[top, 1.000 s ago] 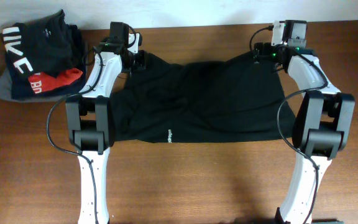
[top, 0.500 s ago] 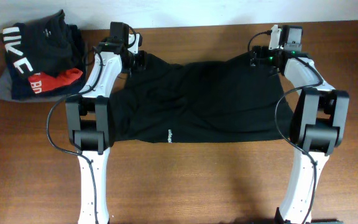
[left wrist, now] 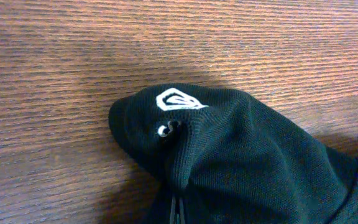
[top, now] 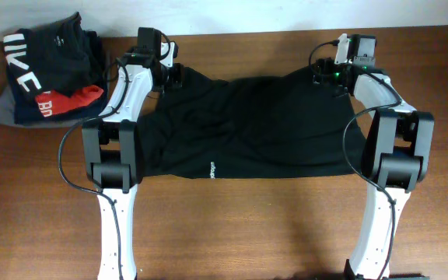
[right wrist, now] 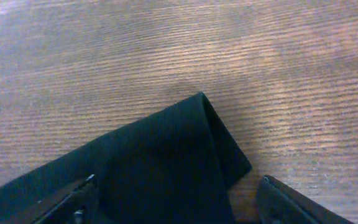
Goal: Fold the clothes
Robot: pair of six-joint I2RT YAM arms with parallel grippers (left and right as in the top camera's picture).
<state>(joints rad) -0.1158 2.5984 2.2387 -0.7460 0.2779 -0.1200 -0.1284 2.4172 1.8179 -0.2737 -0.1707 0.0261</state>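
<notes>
Two grippers sit at the far corners of the garment, and they are not in matching states. The right gripper (right wrist: 178,202) stands wide, one finger (right wrist: 73,199) over the fabric and the other over bare wood, with a doubled-over corner of the clothes (top: 247,124) lying between them and nothing pinched. The left gripper (left wrist: 176,208) is buried under a bunched peak of fabric bearing the small white logo (left wrist: 178,99); the cloth gathers to a tight crease there, so I judge it clamped on that wad. The garment itself lies spread across the middle of the table (top: 232,225), its near hem with the tiny lettering (top: 211,169) toward the arm bases. The main risk is an uneven lift: if the left pulls before the right has closed, the cloth would swing askew and wrinkle. The right could also catch only the top layer of that narrow corner, letting the lower layer slip free. The left's lumpy hold may carry a crease into the fold, and any drift leftward brings the fabric near the pile of folded garments (top: 45,78).
</notes>
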